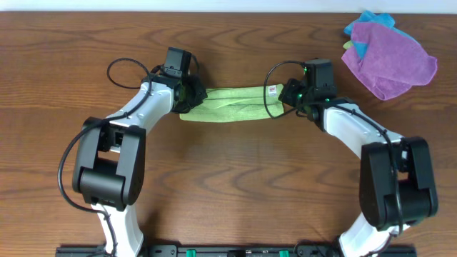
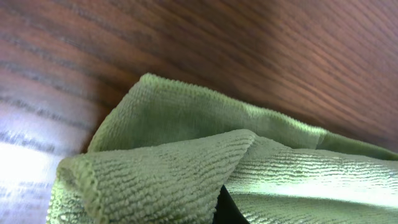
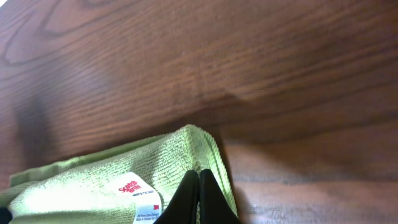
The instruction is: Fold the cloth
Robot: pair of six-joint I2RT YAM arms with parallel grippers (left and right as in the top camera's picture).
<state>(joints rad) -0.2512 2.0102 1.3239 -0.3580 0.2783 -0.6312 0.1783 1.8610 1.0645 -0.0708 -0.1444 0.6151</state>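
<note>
Where the two arms reach in, the lime-green microfibre cloth (image 1: 232, 103) lies as a long folded strip on the brown wooden worktop (image 1: 235, 185), stretched between the claws. The left claw (image 1: 187, 96) is clenched on the strip's left end, with fabric bunched over its dark finger. The right claw (image 1: 289, 96) is clamped tight at the other end, its tips together just beside the small white tag (image 3: 138, 196); whether they pinch fabric is unclear. Well beyond the right claw lies a crumpled purple cloth (image 1: 389, 61) on a blue cloth (image 1: 364, 25).

Left arm (image 1: 132, 111) and right arm (image 1: 353, 127): white curved links, bulky black joints; black cables (image 1: 108, 70) loop near each wrist; right hand (image 3: 198, 175) black.
</note>
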